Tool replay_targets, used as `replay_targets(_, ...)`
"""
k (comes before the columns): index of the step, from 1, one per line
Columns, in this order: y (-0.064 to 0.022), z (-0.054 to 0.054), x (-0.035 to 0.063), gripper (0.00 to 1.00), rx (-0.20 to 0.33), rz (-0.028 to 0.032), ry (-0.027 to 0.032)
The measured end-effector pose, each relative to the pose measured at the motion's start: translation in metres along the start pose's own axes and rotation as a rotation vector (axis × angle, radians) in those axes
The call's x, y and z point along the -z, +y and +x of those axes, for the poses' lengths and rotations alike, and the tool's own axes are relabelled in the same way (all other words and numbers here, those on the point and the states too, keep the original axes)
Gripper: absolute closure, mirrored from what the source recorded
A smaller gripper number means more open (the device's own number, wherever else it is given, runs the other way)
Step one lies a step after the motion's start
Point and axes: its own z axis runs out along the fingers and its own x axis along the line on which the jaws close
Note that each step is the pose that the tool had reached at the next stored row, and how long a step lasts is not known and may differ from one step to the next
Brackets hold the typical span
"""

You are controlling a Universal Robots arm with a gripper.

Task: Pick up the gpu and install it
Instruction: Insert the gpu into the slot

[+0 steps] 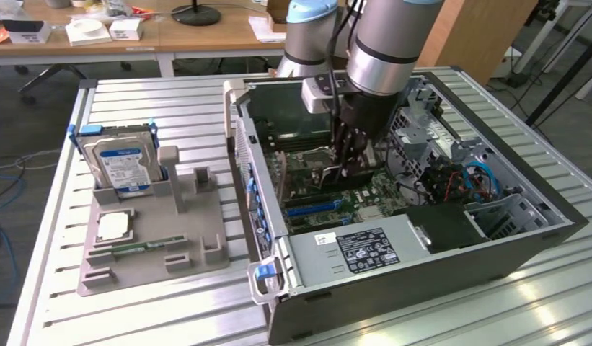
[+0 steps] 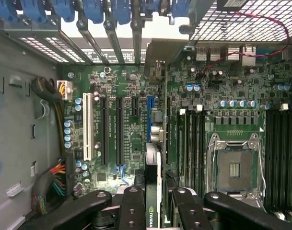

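Pincer [image 2: 154,203] clamped on gpu [image 2: 150,216], inside case [image 1: 440,281], over motherboard [image 2: 131,76], memory slots [image 2: 191,139] just beside

Slatted metal table [image 1: 132,101], open PC tower case [image 1: 392,303] on its side, grey parts fixture [image 1: 156,252] on the exterior view's left of it.

Hard drive with blue label [image 1: 122,164] upright in the fixture's far slot; silver CPU chip [image 1: 113,225] flat in a recess; green memory stick [image 1: 137,247] lying just beside it. Case: labelled power supply [image 1: 366,250], blue cables [image 1: 479,180]. Inside: green motherboard [image 2: 131,86], white expansion slot [image 2: 87,127], open CPU socket [image 2: 235,168], coloured wire bundle [image 2: 52,184], blue clips [image 2: 64,8]. Behind: wooden desk [image 1: 209,40], white boxes [image 1: 89,30].
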Motion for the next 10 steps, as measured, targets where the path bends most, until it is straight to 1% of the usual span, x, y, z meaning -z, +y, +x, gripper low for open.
replay_targets(3, -0.0001, 0.0001, -0.0026, 0.73, 0.0, 0.0, 0.0)
replay_targets(10, 0.0004, 0.0001, -0.003, 0.73, 0.0, 0.0, -0.0001)
